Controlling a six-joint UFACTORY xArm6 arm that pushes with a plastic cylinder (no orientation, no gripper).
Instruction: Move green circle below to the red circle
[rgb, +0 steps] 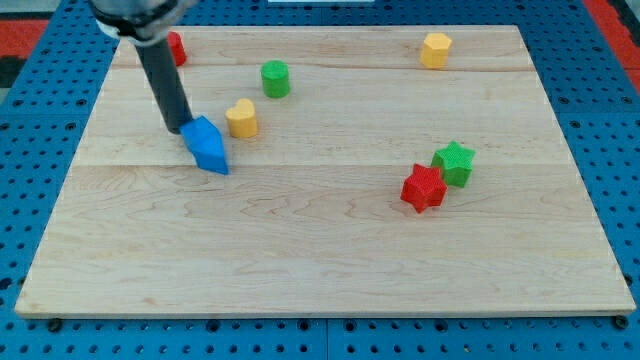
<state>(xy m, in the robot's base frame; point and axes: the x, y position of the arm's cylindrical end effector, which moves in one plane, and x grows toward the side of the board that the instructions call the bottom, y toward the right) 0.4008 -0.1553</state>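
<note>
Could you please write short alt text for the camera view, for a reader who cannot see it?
My tip touches the blue block at the board's left, with the green circle up-right of it, beyond a yellow heart, and the red circle half hidden behind the rod.

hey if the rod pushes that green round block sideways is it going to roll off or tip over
Probably neither. The green circle stands on its flat end, so it should slide, not roll. It looks squat, so tipping seems unlikely. On the smooth wooden board it may veer off an off-centre push. My tip is now down-left of it, against the blue block.
</note>
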